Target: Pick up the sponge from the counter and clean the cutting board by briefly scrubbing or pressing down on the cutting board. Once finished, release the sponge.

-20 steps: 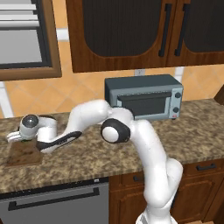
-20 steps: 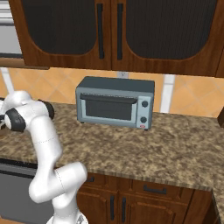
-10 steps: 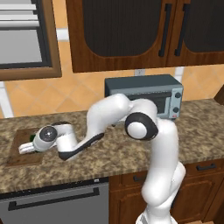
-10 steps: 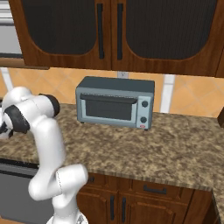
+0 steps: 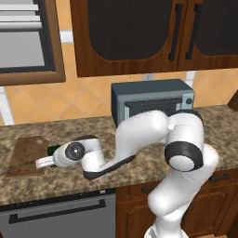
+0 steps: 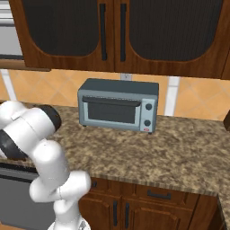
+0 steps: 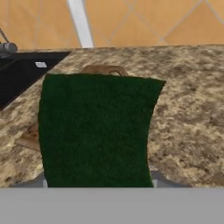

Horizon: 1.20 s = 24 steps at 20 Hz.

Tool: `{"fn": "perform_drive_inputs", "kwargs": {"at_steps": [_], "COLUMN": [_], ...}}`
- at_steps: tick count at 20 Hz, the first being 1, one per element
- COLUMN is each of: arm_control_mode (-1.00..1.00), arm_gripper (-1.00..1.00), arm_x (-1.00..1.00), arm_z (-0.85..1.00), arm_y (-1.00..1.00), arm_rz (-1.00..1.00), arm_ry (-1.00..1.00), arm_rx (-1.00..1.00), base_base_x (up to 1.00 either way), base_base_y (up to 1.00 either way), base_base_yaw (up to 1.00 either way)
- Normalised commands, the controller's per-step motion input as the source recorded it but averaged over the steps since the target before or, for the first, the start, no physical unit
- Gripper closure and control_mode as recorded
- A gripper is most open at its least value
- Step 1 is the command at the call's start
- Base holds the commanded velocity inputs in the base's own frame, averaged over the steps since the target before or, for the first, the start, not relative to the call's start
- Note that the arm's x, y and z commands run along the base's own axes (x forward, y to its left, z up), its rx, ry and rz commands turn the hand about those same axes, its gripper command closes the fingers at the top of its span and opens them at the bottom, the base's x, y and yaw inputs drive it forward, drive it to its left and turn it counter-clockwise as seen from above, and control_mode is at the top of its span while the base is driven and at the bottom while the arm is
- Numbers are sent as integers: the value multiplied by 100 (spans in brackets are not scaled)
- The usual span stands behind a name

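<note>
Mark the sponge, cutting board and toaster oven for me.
sponge (image 7: 96,131): hand view, middle of its dark-green face.
cutting board (image 5: 25,155): left base view, bare wood near its centre.
toaster oven (image 6: 117,106): right base view, its door glass.

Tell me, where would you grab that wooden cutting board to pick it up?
Best by the short handle tab at the far end of the cutting board, coming from above. It lies flat on the counter, so its broad face gives the gripper nothing to pinch, and the gripper is now shut on the sponge.
</note>
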Motion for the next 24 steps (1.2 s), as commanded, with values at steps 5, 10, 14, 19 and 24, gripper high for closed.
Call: {"fn": "perform_drive_inputs", "kwargs": {"at_steps": [5,10,14,19,24], "arm_control_mode": [-100,-100,-100,-100,-100], "arm_gripper": [100,100,100,100,100], "arm_x": [-7,2,10,18,-11], "arm_z": [74,77,87,100,38], "arm_y": [-77,-75,-47,-2,1], "arm_rz": [0,4,10,6,1], "arm_ry": [3,26,40,40,12], "arm_rx": [1,0,-7,-7,-14], "base_base_x": [0,0,0,0,0], "base_base_y": [0,0,0,0,0], "base_base_yaw": [0,0,0,0,0]}}
